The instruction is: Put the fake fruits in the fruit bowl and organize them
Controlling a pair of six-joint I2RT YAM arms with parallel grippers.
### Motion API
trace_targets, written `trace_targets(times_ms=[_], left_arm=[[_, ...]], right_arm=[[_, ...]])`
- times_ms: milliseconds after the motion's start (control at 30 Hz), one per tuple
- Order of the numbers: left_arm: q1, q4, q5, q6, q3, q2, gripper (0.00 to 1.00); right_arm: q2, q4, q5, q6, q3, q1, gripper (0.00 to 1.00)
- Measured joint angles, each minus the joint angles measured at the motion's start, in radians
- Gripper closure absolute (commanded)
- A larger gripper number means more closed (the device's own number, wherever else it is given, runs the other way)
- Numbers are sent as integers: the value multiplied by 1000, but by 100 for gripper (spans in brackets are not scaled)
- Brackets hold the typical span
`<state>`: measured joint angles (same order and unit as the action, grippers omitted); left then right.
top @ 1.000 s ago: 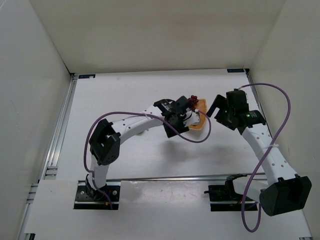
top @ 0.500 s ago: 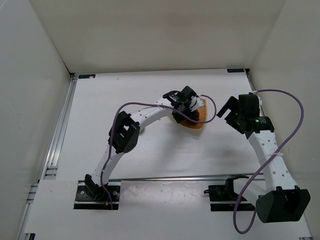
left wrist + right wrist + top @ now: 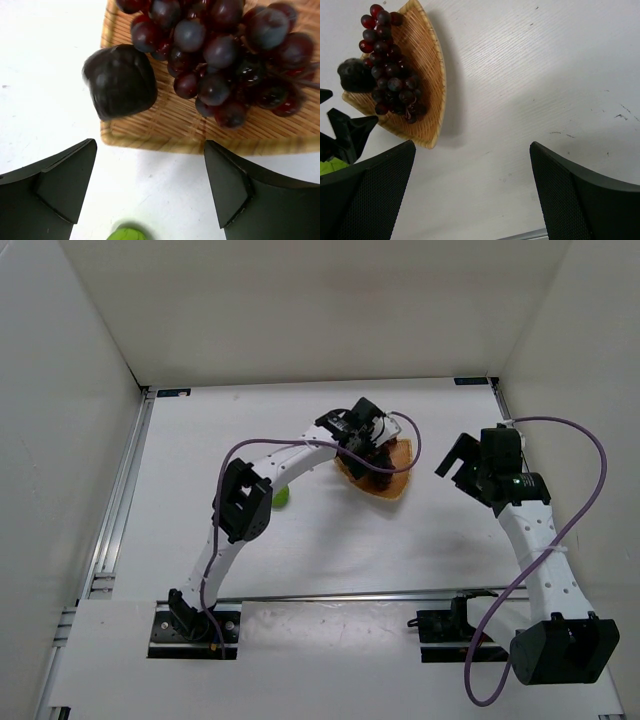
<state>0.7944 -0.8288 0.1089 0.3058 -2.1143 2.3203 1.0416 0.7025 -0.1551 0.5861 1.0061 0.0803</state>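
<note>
The fruit bowl (image 3: 150,142), a tan woven basket, holds the dark red-purple grape bunch (image 3: 225,45) and the dark purple plum (image 3: 120,81), which rests by its near-left rim. My left gripper (image 3: 150,192) hangs open just above that rim with nothing between its fingers. The green round fruit (image 3: 281,497) lies on the table left of the bowl (image 3: 397,487), under the left arm. My right gripper (image 3: 472,195) is open and empty over bare table to the right of the bowl (image 3: 427,75). From that side the grapes (image 3: 390,70) and plum (image 3: 352,75) also show.
White walls enclose the table on the left, back and right. An aluminium rail (image 3: 120,490) runs along the left edge. Purple cables loop off both arms (image 3: 560,440).
My left gripper has opened and let go of the plum, which now lies in the bowl; the left arm shifted slightly back. The right arm drew away rightward earlier and now holds still.
</note>
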Motion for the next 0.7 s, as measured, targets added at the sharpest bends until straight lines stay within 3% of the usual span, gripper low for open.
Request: trace_targets(times_ms=[167,333,433,600,700], left_arm=[[-1,-3,9,-31,-2,-101,0],[-62,12,13,-66,39,-341,0],[-202,37,14,-80,102,-515,0],[-529,76,59,-103,307,-733,0],[-652,68,68,-125,483,-801,0]], right_arm=[[5,6,0,-40,9,24,1],[118,8,-45,-60,75,235,1],[284,14,-51,-72,192,386,1],[687,3,-9,-120,590,600,1],[929,-20,37,-135,838,685,1]])
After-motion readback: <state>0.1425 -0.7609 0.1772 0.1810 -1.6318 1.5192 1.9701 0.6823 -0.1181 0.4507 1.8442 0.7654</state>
